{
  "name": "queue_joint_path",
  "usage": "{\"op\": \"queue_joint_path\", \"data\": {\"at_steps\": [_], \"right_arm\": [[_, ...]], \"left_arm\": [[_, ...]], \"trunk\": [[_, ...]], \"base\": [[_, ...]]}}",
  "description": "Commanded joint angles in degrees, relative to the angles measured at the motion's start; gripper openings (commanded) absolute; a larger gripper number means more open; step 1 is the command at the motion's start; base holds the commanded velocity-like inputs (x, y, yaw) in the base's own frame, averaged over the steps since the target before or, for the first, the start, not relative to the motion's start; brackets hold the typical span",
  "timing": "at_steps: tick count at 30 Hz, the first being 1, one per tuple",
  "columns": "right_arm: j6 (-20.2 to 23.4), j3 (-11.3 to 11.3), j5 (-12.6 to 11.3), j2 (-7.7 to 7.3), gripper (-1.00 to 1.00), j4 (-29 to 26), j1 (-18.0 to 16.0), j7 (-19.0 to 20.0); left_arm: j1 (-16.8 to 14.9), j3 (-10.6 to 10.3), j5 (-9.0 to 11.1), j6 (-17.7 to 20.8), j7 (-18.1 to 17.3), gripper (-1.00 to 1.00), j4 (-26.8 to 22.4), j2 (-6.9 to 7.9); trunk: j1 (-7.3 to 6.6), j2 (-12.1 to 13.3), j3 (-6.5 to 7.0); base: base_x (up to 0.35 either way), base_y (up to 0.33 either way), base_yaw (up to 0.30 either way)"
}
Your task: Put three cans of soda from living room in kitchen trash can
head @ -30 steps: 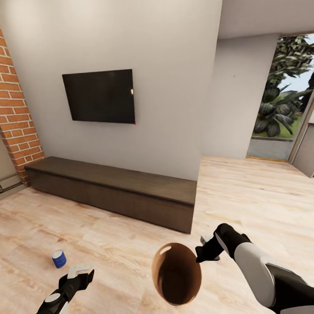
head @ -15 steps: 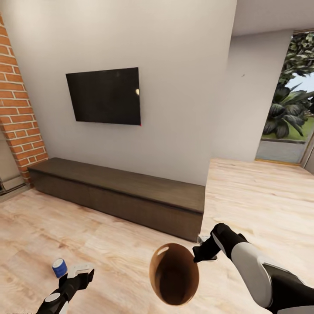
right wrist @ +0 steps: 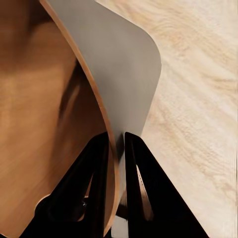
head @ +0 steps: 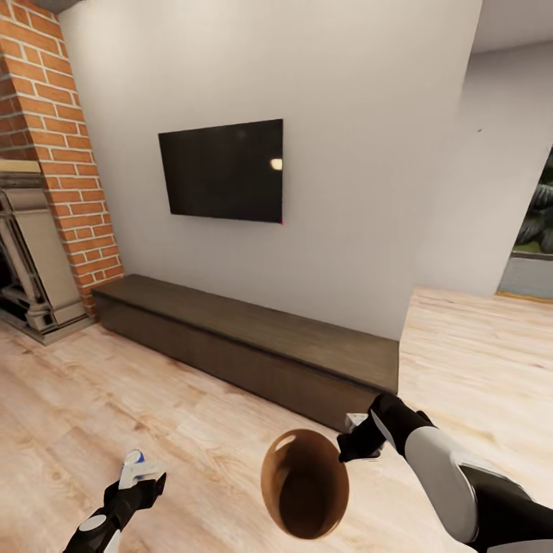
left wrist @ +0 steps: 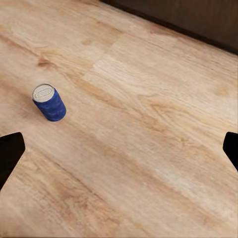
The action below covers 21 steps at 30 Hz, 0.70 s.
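A dark blue can of soda (left wrist: 49, 102) stands upright on the wood floor of the living room. In the head view a sliver of that can (head: 137, 458) peeks out just past my left gripper (head: 143, 481). The left gripper (left wrist: 119, 151) is open, its dark fingertips (left wrist: 10, 153) wide apart with only floor between them. My right gripper (head: 352, 444) is shut on the rim of the brown tash can (head: 303, 482), carried tilted with its dark inside facing me. The right wrist view shows both fingers (right wrist: 96, 183) pinching the bin's thin wall (right wrist: 114, 59).
A long low dark cabinet (head: 253, 346) runs along the white wall under a black TV (head: 223, 169). A brick fireplace (head: 54, 153) stands at the left. An opening to the outdoors (head: 530, 253) lies at the far right. Wood floor (head: 92, 399) stretches between me and the cabinet.
The whole head view has swung left, bringing the fireplace in and pushing the doorway out. The blue can now sits directly beyond my left gripper instead of to its left. The right grip on the bin is unchanged.
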Motion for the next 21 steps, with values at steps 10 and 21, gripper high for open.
{"op": "queue_joint_path", "data": {"at_steps": [10, 21], "right_arm": [[0.32, -0.53, -1.29, 0.01, -1.0, 0.04, -0.02, 0.38], [0.35, -0.52, -1.3, 0.04, -1.0, 0.09, -0.02, 0.55]], "left_arm": [[0.0, 0.0, 0.0, 0.0, 0.0, 1.0, -0.13, 0.0], [0.0, 0.0, 0.0, 0.0, 0.0, 1.0, -0.23, 0.0]], "trunk": [[0.0, 0.0, 0.07], [0.0, 0.0, 0.08]], "base": [[0.103, 0.005, 0.186], [0.122, 0.0, 0.01]]}}
